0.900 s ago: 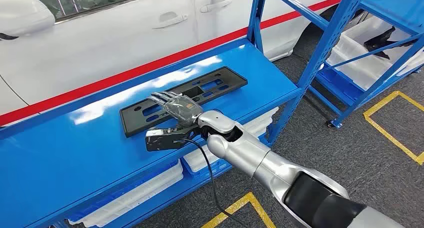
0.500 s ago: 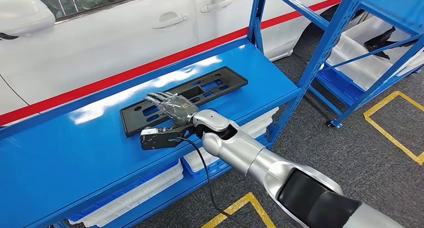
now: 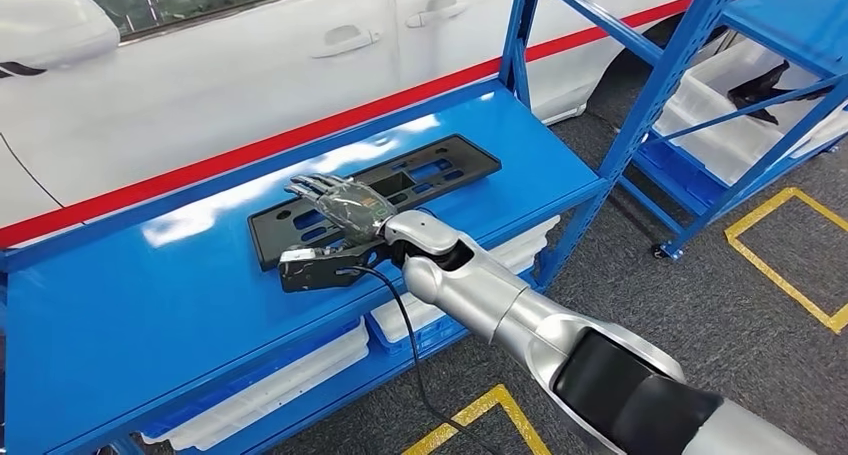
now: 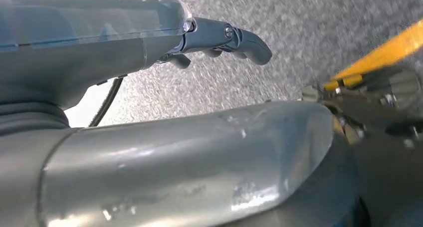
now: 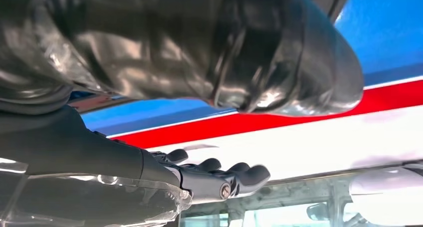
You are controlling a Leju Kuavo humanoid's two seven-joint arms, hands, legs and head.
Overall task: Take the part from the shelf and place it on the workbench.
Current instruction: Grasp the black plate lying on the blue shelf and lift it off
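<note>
The part is a flat black license-plate frame [image 3: 440,165] lying on the blue shelf top [image 3: 150,305] in the head view. My right hand [image 3: 340,203] is stretched out flat over the frame's left half, fingers apart and holding nothing. Whether it touches the frame I cannot tell. In the right wrist view its dark fingers [image 5: 219,176] reach out straight in front of the white car. My left hand [image 4: 219,37] hangs over the grey floor in the left wrist view, fingers loosely extended and holding nothing.
A white car [image 3: 250,65] stands close behind the shelf. White bins [image 3: 260,395] sit on the level below. A second blue rack [image 3: 760,105] with white bins stands to the right. Yellow tape [image 3: 790,265] marks the grey floor.
My right hand has slid a little to the left and farther over the frame. The frame has stayed where it was.
</note>
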